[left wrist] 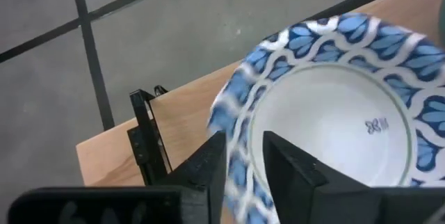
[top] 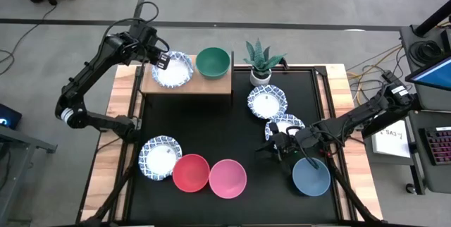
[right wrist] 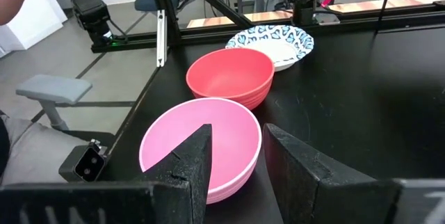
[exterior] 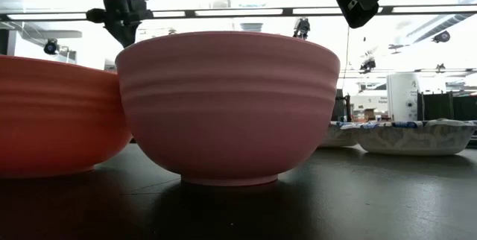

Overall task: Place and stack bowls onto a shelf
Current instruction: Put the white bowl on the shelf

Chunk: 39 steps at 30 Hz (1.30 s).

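Left pincer (top: 164, 60) over the small light-wood shelf (top: 211, 84) at the far left of the black bench (top: 239, 125), fingers apart over the rim of a shallow white bowl with a blue patterned rim (top: 173, 70); in the left wrist view the two dark fingers (left wrist: 208, 168) straddle that rim, one outside and one inside the bowl (left wrist: 334, 106), which sits on the board. Plain deep green bowl (top: 212, 61) just beside it on the same shelf, on the right half.

Right pincer (top: 272, 148) low above the bench near the right front, fingers apart and holding nothing; in the right wrist view the open fingers (right wrist: 188, 161) frame the plain pink bowl (right wrist: 201, 144) ahead. Plain grey-blue bowl (top: 311, 175) just beside this pincer, toward the front edge.

Two more blue-rimmed white bowls right of centre: one (top: 267, 101) close to a small white pot with a spiky green plant (top: 261, 60), the other (top: 285, 125) partly under the right arm. Fourth blue-rimmed bowl (top: 161, 157) at the front left, touching the plain red bowl (top: 191, 172), itself touching the pink bowl (top: 227, 178). In the low view, pink bowl (exterior: 227, 102) large and upright, red bowl (exterior: 56, 113) against its side.
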Each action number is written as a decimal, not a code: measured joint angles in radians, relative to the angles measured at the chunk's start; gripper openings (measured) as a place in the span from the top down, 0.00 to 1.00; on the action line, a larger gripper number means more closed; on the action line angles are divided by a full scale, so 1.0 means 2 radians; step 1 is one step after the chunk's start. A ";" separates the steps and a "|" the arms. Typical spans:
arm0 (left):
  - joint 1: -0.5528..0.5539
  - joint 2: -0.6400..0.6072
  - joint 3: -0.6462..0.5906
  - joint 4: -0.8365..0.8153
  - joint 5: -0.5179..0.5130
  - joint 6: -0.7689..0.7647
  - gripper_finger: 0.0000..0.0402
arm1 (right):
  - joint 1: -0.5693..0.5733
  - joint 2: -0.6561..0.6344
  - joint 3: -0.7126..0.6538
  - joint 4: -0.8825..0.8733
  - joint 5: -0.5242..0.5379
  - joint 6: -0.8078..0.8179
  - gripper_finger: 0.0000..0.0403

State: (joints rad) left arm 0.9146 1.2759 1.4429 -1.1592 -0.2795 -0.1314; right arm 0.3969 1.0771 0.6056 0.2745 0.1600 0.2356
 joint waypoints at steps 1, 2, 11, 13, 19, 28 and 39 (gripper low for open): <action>0.000 0.000 0.000 0.000 0.000 0.001 0.79 | 0.000 0.000 0.000 0.000 0.000 0.000 0.71; 0.000 0.000 0.000 0.000 -0.001 0.004 0.77 | 0.000 0.000 0.000 0.000 0.000 0.000 0.71; -0.022 -0.032 -0.005 -0.002 0.103 0.038 0.74 | 0.000 0.000 0.000 0.000 0.000 0.008 0.71; -0.038 -0.043 -0.017 -0.001 0.123 0.040 0.75 | 0.000 0.000 0.000 0.000 0.000 0.008 0.71; -0.108 -0.082 -0.089 -0.001 0.123 0.030 0.80 | 0.000 0.000 0.000 0.000 0.000 0.017 0.71; -0.192 -0.121 -0.121 -0.050 0.121 0.055 0.81 | 0.000 0.003 0.000 0.000 0.000 0.019 0.71; -0.192 -0.104 -0.176 -0.036 0.016 0.098 0.81 | 0.000 0.003 -0.001 0.000 0.013 0.028 0.71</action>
State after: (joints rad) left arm 0.5312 1.0675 1.0905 -1.2305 -0.2466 0.0646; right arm 0.3969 1.0828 0.6041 0.2749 0.1852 0.2909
